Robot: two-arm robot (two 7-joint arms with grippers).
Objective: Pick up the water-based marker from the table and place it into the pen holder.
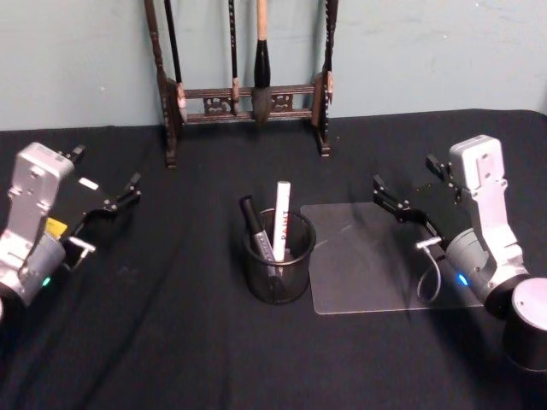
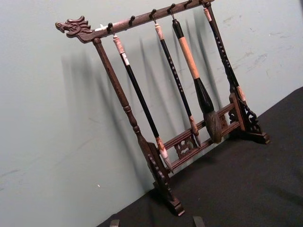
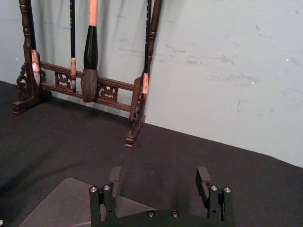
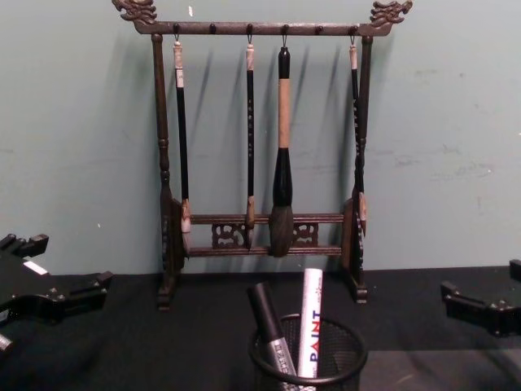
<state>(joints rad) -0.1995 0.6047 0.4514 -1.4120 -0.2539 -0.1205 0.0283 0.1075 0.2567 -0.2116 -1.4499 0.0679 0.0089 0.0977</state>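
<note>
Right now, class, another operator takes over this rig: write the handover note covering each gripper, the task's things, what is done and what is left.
Left gripper: open, holding nothing, above the black tablecloth left of the pen holder.
Right gripper: open, holding nothing, over the far edge of the clear plastic sheet.
Pen holder: upright at table centre, containing a black marker and a white marker printed PAINT.
Done: no marker lies loose on the cloth; placement looks finished.
Left: likely only confirming completion.
</note>
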